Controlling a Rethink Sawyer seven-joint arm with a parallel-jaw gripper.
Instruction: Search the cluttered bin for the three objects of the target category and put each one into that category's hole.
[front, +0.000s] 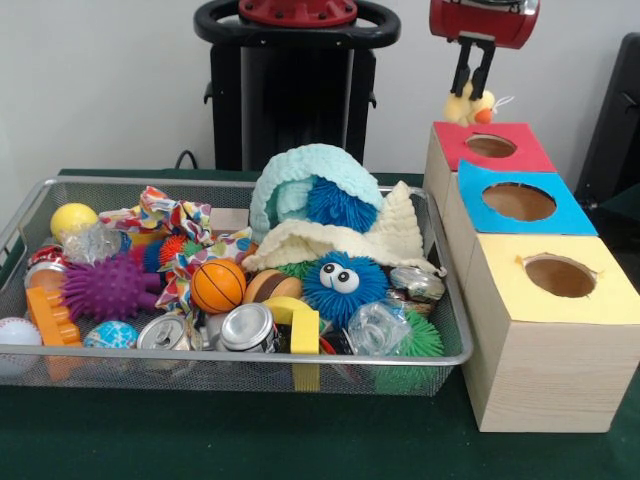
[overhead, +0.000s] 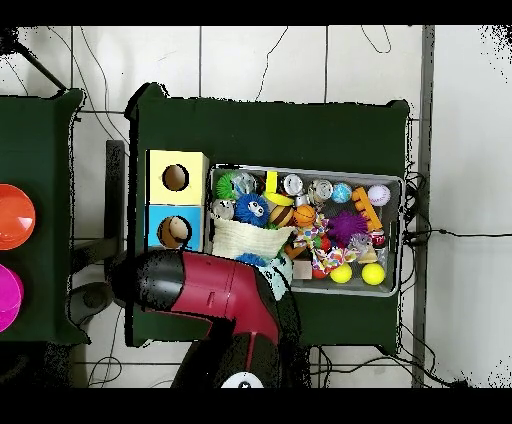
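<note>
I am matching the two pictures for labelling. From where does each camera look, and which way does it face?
Front view: across the table, facing the black pedestal; the red arm's claw hangs above the red-topped hole, holding a yellow plush duck.
Overhead view: straight down, robot base at the bottom; the red and black arm hides that box.
Both show the silver wire mesh bin and the blue-topped hole.
</note>
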